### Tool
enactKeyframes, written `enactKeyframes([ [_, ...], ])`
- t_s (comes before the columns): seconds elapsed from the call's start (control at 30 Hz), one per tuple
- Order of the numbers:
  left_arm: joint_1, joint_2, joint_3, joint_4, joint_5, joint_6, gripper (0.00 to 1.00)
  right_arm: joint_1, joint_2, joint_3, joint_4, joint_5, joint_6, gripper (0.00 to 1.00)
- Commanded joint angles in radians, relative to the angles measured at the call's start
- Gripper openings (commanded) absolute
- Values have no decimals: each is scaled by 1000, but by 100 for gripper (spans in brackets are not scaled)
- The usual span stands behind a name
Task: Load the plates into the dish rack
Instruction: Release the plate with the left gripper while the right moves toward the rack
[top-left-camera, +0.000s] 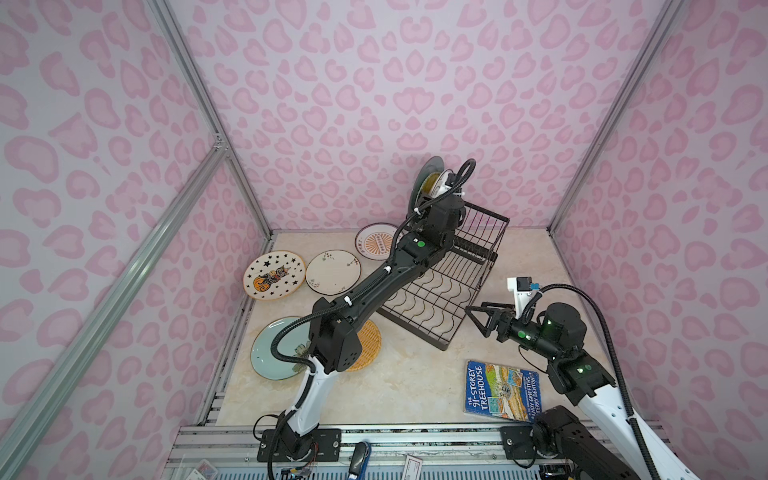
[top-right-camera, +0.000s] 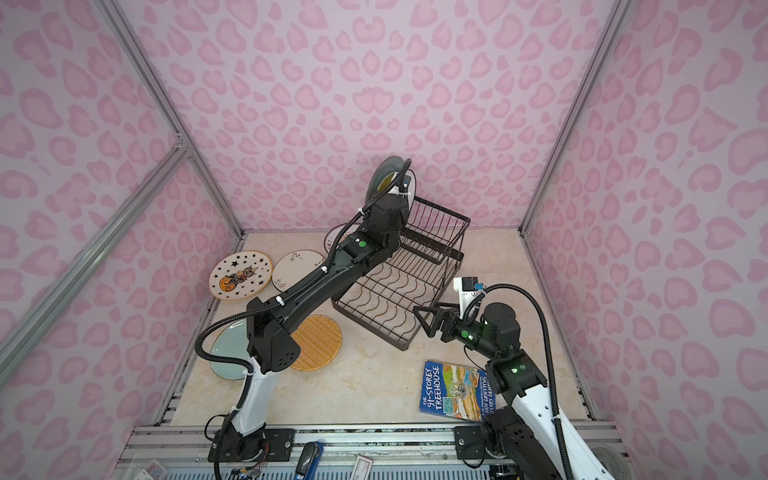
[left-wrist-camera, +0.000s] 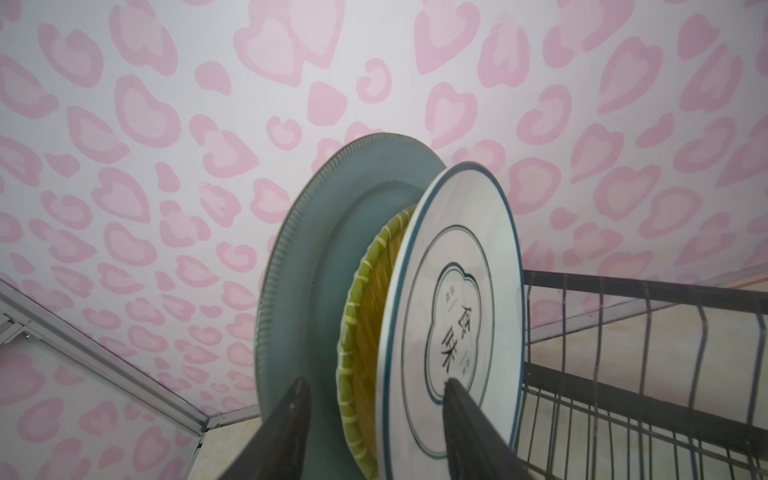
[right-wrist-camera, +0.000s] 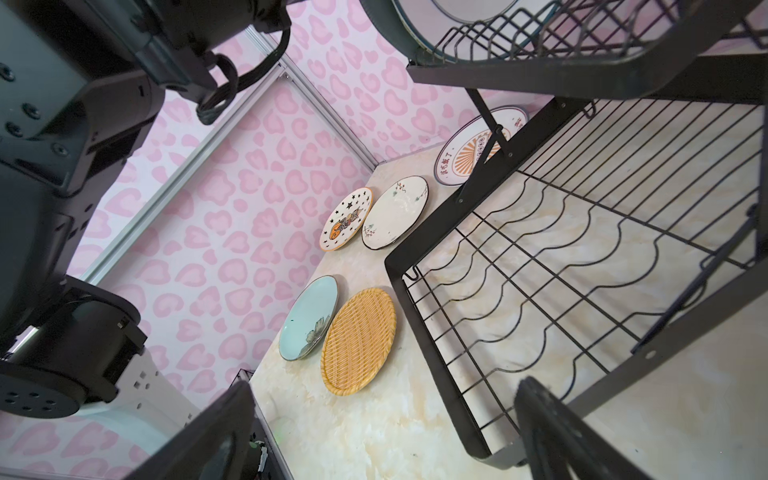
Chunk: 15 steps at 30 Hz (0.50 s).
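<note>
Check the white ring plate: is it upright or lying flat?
Upright. The white ring plate stands on edge in the dish rack, beside the yellow woven plate.

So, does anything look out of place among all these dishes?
Yes: a blue paperback book lies flat at the front right of the table, and it is no kitchenware. Nothing looks broken or spilled.

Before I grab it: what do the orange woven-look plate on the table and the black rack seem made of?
Orange woven-look round plate: basket-weave relief, matte; wicker or moulded plastic, cannot tell. Black wire dish rack: thin metal rods, dark coated, slight sheen.
</note>
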Motion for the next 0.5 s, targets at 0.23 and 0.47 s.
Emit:
enactKeyframes([
  [0.23, 2, -442, -261, -119, 133, -201, 66, 1, 0, 33, -177, 275, 15, 97],
  [0.47, 53, -789, -676, -98, 241, -345, 73, 2, -7, 2, -237, 410, 73, 96],
])
